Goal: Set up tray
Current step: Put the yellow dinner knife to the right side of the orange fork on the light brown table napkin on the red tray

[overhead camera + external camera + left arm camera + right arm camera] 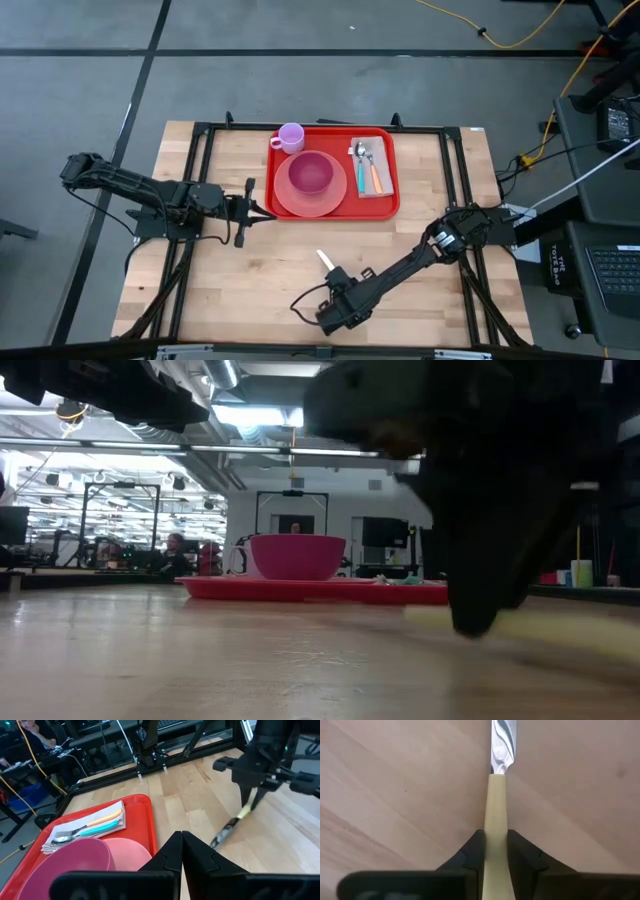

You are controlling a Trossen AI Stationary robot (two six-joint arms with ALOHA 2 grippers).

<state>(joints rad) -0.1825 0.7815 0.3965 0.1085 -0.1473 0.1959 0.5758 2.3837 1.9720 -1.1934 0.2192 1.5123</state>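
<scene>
The red tray [340, 140] lies at the table's far middle. It carries a pink plate [290, 200], a pink bowl [311, 174], a lilac cup [291, 137] and a napkin [384, 150] with a spoon and fork [368, 168]. Near the front edge, a knife [324, 259] with a pale yellow handle [496, 805] and steel blade [502, 745] sits in my shut right gripper [495, 850]. My left gripper [268, 212] waits shut, just left of the tray. My right gripper pinches the knife's pale handle [496, 827] between its two fingers [472, 852], one on each long side. The fingers come steeply from above and lie across the handle. The blade [225, 830] points away toward the tray, low over the wood; whether it rests there I cannot tell.
Bare wooden tabletop [250, 290] spreads between the tray and the near edge. Black frame rails [200, 180] run along the table's left and right sides. People and benches show in the room beyond the table.
</scene>
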